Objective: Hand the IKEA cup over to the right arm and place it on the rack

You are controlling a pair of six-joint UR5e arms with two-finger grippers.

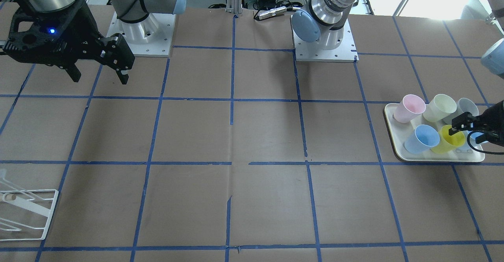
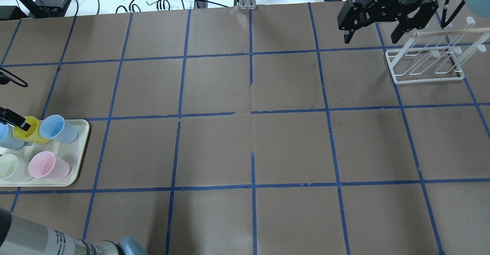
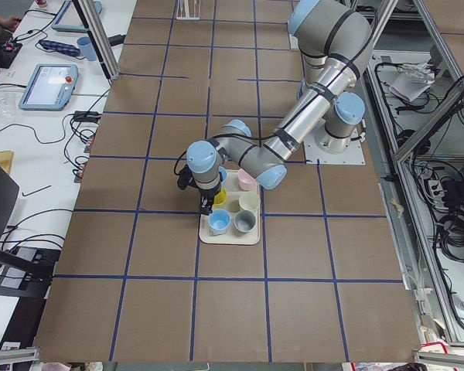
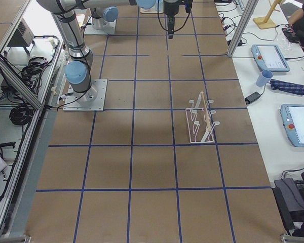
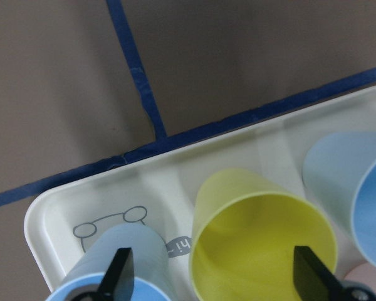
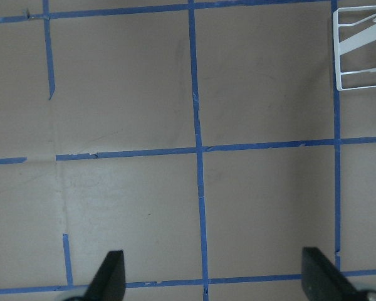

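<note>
The yellow IKEA cup (image 1: pixel 447 141) stands mouth up on the cream tray (image 1: pixel 433 157) at the table end on my left. It also shows in the overhead view (image 2: pixel 31 133) and the left wrist view (image 5: pixel 257 244). My left gripper (image 5: pixel 213 274) is open right above it. One fingertip (image 5: pixel 120 268) is over the neighbouring blue cup and the other is over the yellow cup's far rim. My right gripper (image 2: pixel 370 36) is open and empty, high above the table beside the white wire rack (image 2: pixel 425 69).
The tray also holds a pink cup (image 1: pixel 409 108), a cream cup (image 1: pixel 439 107), a grey cup (image 1: pixel 467 105) and blue cups (image 1: pixel 421 139), packed close around the yellow one. The two arm bases (image 1: pixel 141 34) stand at the robot's side of the table.
</note>
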